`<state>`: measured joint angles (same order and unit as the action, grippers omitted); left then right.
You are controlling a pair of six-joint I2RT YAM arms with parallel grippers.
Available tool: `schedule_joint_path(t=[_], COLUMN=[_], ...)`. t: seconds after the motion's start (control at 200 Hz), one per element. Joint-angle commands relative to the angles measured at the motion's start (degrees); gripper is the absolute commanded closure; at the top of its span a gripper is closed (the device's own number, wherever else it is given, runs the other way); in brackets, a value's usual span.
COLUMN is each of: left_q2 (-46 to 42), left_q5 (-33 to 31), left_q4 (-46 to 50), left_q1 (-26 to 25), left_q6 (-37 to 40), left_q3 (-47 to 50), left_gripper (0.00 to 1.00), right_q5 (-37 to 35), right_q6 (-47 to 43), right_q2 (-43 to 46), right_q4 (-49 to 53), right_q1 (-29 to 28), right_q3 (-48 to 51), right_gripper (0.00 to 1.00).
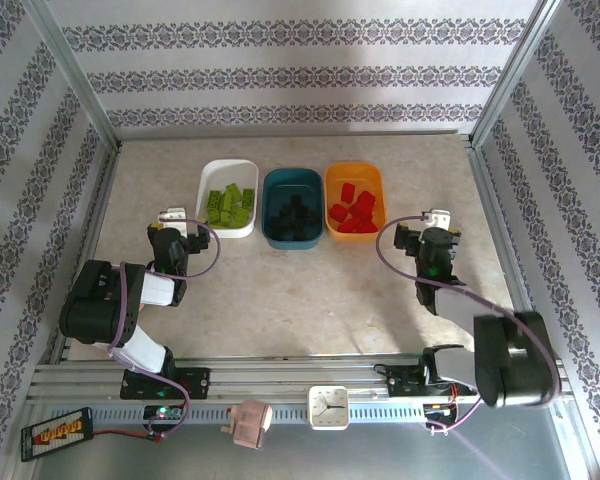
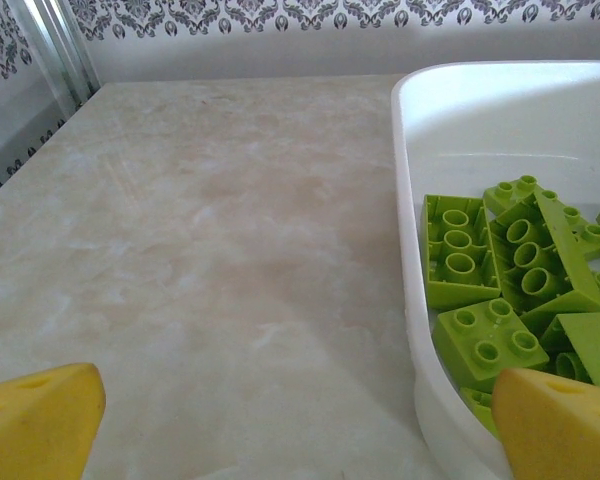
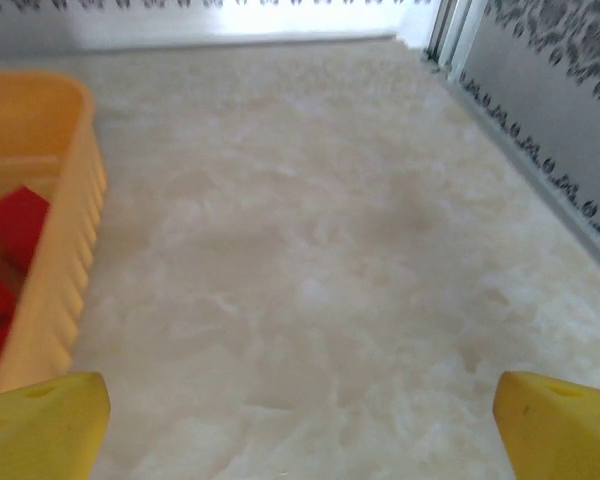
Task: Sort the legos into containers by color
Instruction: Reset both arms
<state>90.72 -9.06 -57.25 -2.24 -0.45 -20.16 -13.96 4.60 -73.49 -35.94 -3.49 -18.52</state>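
Beige marbled table (image 1: 310,290) carried three tubs in a row: a teal tub (image 1: 267,210) in the middle, a white tub (image 1: 230,172) just left of it, and an orange tub (image 1: 355,172) just right of it. The left gripper (image 1: 172,214) hung farther left of the teal tub and the right gripper (image 1: 438,216) farther right, both spread wide and empty. Green bricks (image 1: 230,205) lay in the white tub, black bricks (image 1: 293,215) in the teal, red bricks (image 1: 355,210) in the orange. Sorting looked complete; the next move probably called only for parking both arms.
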Motion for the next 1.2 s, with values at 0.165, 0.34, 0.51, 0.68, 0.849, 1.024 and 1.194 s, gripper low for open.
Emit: schedule_joint_path(t=[0.165, 0.34, 0.51, 0.68, 0.849, 1.024, 1.194], left_q2=[0.73, 0.69, 0.72, 0.69, 0.77, 0.7, 0.69], left_q5=[0.21, 0.19, 0.28, 0.27, 0.27, 0.27, 0.27], left_q4=[0.12, 0.12, 0.08, 0.13, 0.13, 0.12, 0.17], left_q1=[0.57, 0.57, 0.57, 0.55, 0.57, 0.57, 0.53], left_q6=[-0.34, -0.43, -0.43, -0.42, -0.43, -0.38, -0.43], left_q3=[-0.84, -0.84, -0.86, -0.85, -0.84, -0.92, -0.93], left_gripper=[0.0, 0.01, 0.01, 0.01, 0.01, 0.01, 0.01], right_q5=[7.36, 6.79, 6.56, 6.57, 6.56, 6.57, 6.53], right_q6=[-2.74, -1.88, -1.8, -1.79, -1.73, -1.76, -1.71], right_q2=[-15.57, -14.01, -13.66, -13.62, -13.64, -13.65, -13.6], right_q4=[-24.64, -18.87, -18.61, -18.46, -18.47, -18.46, -18.46], right_q1=[1.27, 1.99, 1.98, 1.93, 1.93, 1.94, 1.93], right_q3=[-1.52, -2.53, -2.47, -2.48, -2.48, -2.48, -2.48], right_gripper=[0.02, 0.02, 0.02, 0.02, 0.02, 0.02, 0.02])
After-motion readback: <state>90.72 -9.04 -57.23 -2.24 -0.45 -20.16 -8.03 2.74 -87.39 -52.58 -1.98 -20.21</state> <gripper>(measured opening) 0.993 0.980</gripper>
